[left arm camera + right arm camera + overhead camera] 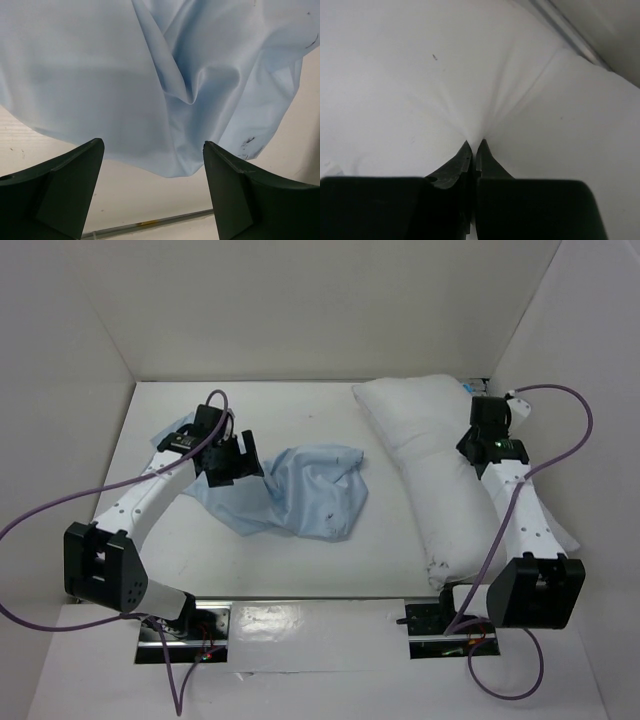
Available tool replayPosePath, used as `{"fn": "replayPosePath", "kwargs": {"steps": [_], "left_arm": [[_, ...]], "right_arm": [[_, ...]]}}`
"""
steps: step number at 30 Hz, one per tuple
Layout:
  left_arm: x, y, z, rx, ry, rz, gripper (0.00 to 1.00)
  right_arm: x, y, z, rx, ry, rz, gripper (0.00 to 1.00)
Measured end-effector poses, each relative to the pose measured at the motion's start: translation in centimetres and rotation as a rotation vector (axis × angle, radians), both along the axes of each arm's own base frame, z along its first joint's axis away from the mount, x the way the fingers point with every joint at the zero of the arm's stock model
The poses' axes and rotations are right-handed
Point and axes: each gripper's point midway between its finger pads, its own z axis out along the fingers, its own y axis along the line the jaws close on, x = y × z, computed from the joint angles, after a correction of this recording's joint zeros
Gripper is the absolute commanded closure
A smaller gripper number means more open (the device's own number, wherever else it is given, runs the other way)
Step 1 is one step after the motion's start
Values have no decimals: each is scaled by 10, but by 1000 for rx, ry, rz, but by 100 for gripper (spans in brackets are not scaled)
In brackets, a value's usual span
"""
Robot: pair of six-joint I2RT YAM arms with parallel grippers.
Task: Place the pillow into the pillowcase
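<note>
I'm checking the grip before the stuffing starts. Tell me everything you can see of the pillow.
The pillow is plump, white and oblong, cloth-covered. It lies flat on the right of the table, running far to near, wholly outside the pillowcase. The right pincer is shut on a pinch of its cover near the far end, creases fanning from the pinch.

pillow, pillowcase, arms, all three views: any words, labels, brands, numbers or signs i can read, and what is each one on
No text can be read in any view.
On the pillow, no print shows.
On the pillowcase, the dark marks near its edge are smudges, not letters.
</note>
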Motion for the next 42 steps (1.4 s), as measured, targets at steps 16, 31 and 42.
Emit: {"fn": "replayPosePath", "kwargs": {"steps": [16, 31, 42], "left_arm": [[-4, 119, 2, 38, 38, 408, 4], [-4, 153, -83, -89, 231, 575, 26], [12, 153, -106, -109, 243, 587, 95]], "right_arm": [[30, 219, 34, 72, -100, 754, 0], [-118, 363, -138, 70, 349, 1148, 0], [-121, 366, -182, 7, 419, 1088, 100]]}}
